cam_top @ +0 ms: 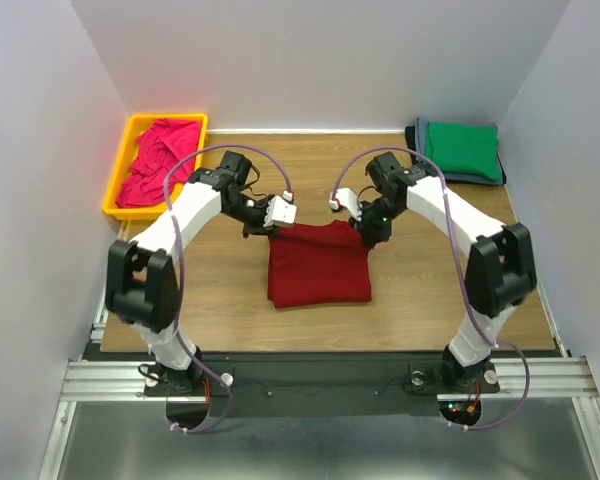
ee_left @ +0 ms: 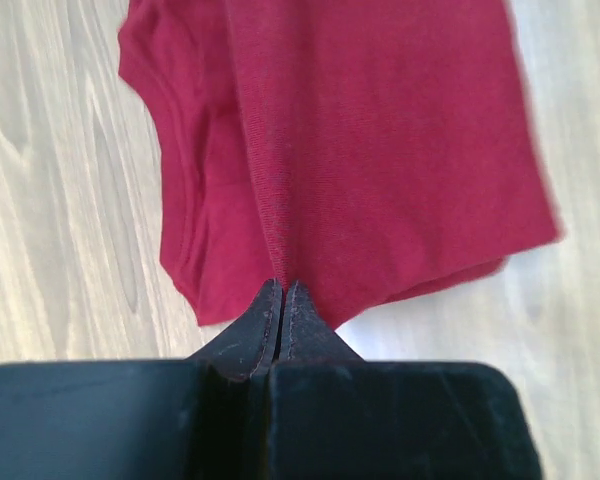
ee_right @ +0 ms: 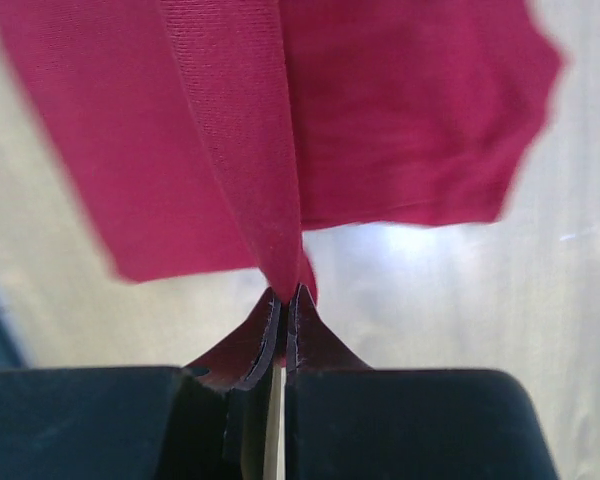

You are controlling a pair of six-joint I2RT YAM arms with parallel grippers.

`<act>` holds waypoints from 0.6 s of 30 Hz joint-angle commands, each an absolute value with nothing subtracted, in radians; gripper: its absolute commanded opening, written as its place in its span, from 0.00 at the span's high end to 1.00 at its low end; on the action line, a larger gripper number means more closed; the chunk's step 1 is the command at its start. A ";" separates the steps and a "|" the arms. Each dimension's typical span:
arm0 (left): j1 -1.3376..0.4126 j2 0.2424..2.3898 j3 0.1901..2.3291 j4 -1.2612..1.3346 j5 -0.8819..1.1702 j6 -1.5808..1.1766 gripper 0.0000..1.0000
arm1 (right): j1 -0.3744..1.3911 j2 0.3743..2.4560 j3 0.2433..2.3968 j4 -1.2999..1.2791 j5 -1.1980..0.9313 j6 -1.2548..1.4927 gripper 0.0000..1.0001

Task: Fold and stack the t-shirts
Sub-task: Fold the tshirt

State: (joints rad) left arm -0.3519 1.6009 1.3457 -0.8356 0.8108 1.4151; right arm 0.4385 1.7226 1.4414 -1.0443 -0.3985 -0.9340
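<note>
A dark red t-shirt [cam_top: 318,268] lies partly folded in the middle of the wooden table. My left gripper [cam_top: 260,228] pinches its far left corner, and in the left wrist view the gripper [ee_left: 283,285] is shut on a ridge of that red cloth [ee_left: 380,150]. My right gripper [cam_top: 368,233] holds the far right corner. Its wrist view shows the gripper [ee_right: 288,292] shut on a raised fold of the shirt [ee_right: 410,120], lifted off the table. A magenta-pink t-shirt [cam_top: 158,160] lies crumpled in a bin. A folded green t-shirt [cam_top: 463,146] tops a grey one [cam_top: 495,180] at the far right.
The yellow plastic bin [cam_top: 117,190] stands at the far left corner of the table [cam_top: 220,300]. White walls close in the back and both sides. The arm bases sit on a metal rail [cam_top: 320,378] at the near edge.
</note>
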 commanded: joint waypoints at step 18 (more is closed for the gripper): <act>-0.331 1.884 1.298 -0.756 0.772 1.387 0.98 | 0.388 2.033 1.476 -0.985 -0.566 -0.842 1.00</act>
State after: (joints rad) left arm -0.3065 2.0201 1.4063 -0.6735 0.7982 1.3514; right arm 0.3553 2.1109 1.6081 -0.9401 -0.5480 -0.8875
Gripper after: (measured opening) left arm 0.030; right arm 0.041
